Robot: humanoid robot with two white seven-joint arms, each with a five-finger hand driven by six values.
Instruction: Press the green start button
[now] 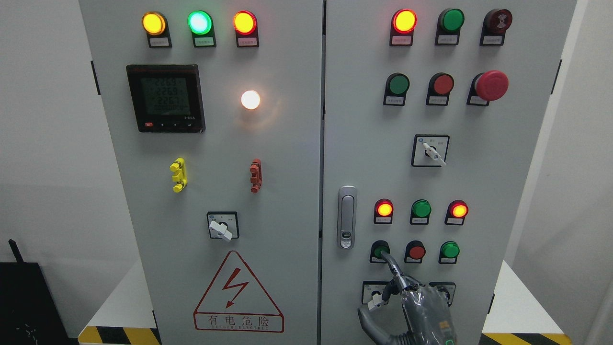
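Right hand (421, 306) comes up from the bottom edge right of middle, below the door handle (346, 217). One finger (390, 262) is stretched out, tip on the green start button (380, 249), which sits just right of the handle's lower end. The other fingers are curled in and hold nothing, likely so that only the fingertip meets the panel. I'd judge the press is in contact or very near; whether the button is pushed in can't be told.

Neighbours right of the handle: a red button (415, 251) next to the target, then another green button (449, 250); a stray finger could hit the red one. The hand covers part of the selector switch (376, 293) lower down. A row of red, green and red lamps stands above the target. Left hand is not visible.
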